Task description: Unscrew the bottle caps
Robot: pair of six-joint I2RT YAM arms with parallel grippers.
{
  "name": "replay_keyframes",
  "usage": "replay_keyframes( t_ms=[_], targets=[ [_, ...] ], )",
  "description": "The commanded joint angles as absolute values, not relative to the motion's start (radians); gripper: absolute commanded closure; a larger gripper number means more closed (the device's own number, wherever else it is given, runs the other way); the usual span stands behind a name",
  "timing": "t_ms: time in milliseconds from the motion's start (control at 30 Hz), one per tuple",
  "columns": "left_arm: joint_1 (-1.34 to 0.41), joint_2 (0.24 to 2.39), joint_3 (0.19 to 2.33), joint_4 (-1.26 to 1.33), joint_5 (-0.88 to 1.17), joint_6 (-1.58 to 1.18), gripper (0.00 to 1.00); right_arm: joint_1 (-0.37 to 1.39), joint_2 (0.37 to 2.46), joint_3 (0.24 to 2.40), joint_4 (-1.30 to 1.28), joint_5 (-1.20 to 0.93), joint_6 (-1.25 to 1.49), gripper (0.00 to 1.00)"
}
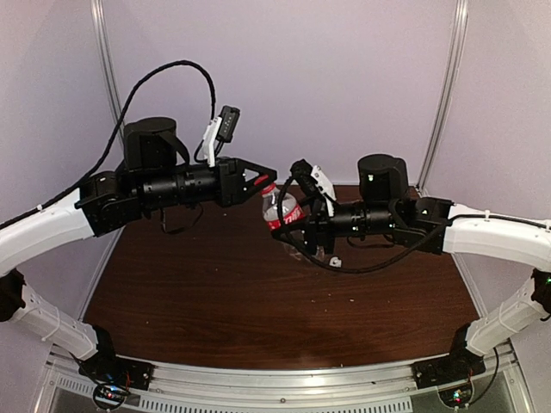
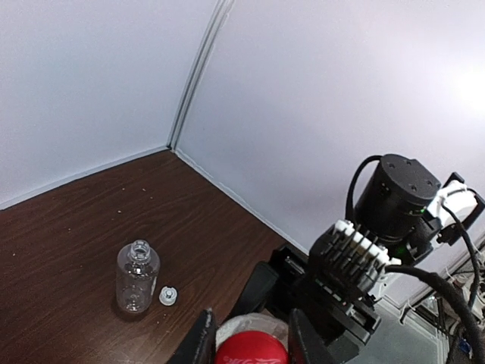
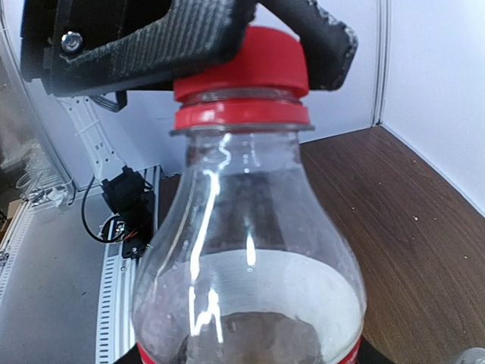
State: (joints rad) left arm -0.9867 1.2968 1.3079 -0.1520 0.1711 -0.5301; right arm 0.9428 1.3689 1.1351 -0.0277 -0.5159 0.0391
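The bottle (image 1: 280, 209) with the red label band is held tilted above the table, and my right gripper (image 1: 294, 225) is shut on its body from the right. In the right wrist view the bottle (image 3: 246, 265) fills the frame and hides the right jaws. Its red cap (image 3: 246, 64) sits on the neck, and my left gripper (image 2: 251, 341) is shut on the red cap (image 2: 251, 353) from the left. The unlabelled bottle (image 2: 137, 277) stands on the table with its neck open. The white cap (image 2: 167, 295) lies beside it.
The dark wooden table (image 1: 215, 292) is walled by white panels at the back and both sides. The open bottle and the white cap (image 1: 335, 261) sit just under the right arm (image 1: 387, 215). Cables hang from both wrists.
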Motion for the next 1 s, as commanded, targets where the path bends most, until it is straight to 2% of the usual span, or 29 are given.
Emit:
replay_keyframes(
  t_ms=[0,100,300,467,733,967],
  targets=[
    [-1.016,1.314,1.355,-0.213,-0.042,-0.569,0.90,0.927,1.339,1.122,-0.003,-0.312,0.075,0.67],
    [-1.016,1.311,1.350,-0.198,-0.026,-0.559,0.81,0.927,1.329,1.110,-0.003,-0.316,0.073,0.67],
    [-1.004,1.283,1.323,-0.143,0.108,-0.447,0.49,0.923,1.318,1.088,0.034,-0.432,0.056,0.66],
    [-0.943,1.231,1.289,-0.119,0.318,-0.366,0.35,0.913,1.316,1.092,0.025,-0.634,0.019,0.63],
    [-0.870,1.209,1.248,-0.024,0.715,-0.275,0.24,0.911,1.355,1.129,0.047,-0.889,0.054,0.62],
    [-0.871,1.257,1.265,0.044,0.877,-0.271,0.23,0.911,1.382,1.140,0.101,-1.003,0.113,0.62]
  ],
)
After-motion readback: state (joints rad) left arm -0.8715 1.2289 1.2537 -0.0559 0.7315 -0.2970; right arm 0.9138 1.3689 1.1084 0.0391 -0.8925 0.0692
